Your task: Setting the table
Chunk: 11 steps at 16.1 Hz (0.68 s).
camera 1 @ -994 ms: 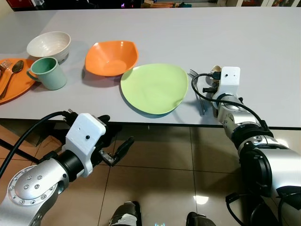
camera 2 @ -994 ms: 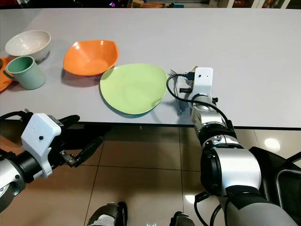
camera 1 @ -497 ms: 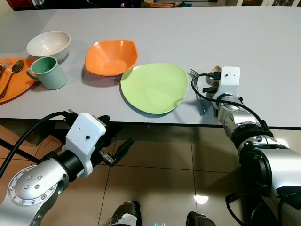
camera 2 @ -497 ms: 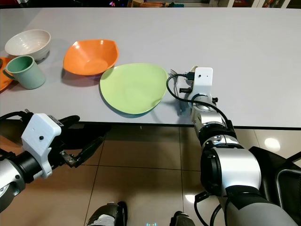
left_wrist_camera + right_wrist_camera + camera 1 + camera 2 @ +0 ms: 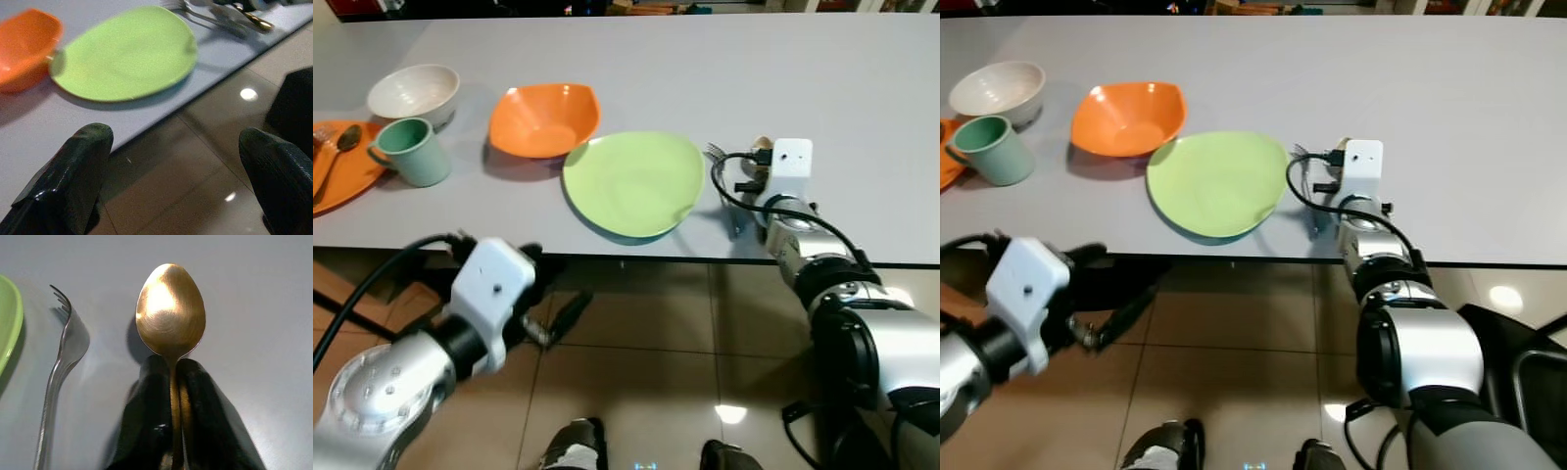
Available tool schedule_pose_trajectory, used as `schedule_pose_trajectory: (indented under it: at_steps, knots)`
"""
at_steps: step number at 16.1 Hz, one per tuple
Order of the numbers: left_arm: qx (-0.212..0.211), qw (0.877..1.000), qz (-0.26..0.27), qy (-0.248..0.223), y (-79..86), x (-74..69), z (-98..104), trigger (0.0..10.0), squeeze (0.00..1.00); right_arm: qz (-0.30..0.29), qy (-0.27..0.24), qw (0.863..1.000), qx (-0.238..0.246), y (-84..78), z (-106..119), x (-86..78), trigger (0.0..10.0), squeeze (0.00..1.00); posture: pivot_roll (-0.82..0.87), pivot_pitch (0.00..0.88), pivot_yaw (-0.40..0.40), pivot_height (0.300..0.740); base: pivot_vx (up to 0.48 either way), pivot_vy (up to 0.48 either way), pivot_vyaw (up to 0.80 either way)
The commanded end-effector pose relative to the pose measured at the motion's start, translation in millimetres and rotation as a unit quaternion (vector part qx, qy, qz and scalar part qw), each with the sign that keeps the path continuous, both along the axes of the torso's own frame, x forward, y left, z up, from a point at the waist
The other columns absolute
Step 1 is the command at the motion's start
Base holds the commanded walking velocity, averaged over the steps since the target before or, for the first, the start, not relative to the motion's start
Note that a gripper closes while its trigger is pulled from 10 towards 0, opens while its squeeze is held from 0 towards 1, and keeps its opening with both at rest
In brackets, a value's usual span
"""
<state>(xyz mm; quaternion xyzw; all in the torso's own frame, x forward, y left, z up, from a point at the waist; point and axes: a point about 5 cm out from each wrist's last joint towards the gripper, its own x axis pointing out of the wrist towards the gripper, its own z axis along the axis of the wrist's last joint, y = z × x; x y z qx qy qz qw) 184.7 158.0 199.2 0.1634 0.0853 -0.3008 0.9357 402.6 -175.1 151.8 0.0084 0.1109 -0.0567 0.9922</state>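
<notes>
One spoon, bowl pointing away

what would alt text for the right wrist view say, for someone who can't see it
The right gripper's two black fingers are shut on the handle of a gold metal spoon, held just above the grey table. Beside it a silver metal fork lies on the table, next to the rim of a light green plate.
</notes>
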Motion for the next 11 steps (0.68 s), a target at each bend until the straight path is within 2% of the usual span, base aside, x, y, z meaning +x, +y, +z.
schedule_pose_trajectory:
  at_steps: [1, 7, 10, 11]
  knots:
    - [0.008, 1.000, 0.000, 0.004, -0.9, -5.6, 0, 10.0, 0.00, 0.009, 0.009, 0.999, 0.031, 8.9, 1, 1.5, 10.0, 1.00, 0.34, 0.192, 0.050, 0.740, 0.000, 0.000, 0.00]
    - [0.010, 1.000, 0.009, -0.001, -0.7, -5.0, 0, 10.0, 0.00, 0.017, 0.005, 0.999, 0.048, 13.4, 4, 2.9, 10.0, 1.00, 0.34, 0.182, 0.041, 0.740, 0.000, 0.000, 0.00]
    - [0.009, 1.000, 0.011, -0.006, -1.2, -1.1, 1, 10.0, 0.00, 0.019, -0.012, 0.998, 0.052, 13.8, 11, 5.1, 10.0, 1.00, 0.33, 0.177, 0.047, 0.740, 0.000, 0.000, 0.00]
    - [0.006, 1.000, 0.010, -0.012, -3.0, 5.1, 0, 10.0, 0.00, 0.009, -0.037, 0.999, 0.036, 7.9, 21, 7.7, 10.0, 0.00, 0.31, 0.160, 0.053, 0.740, 0.000, 0.000, 0.00]
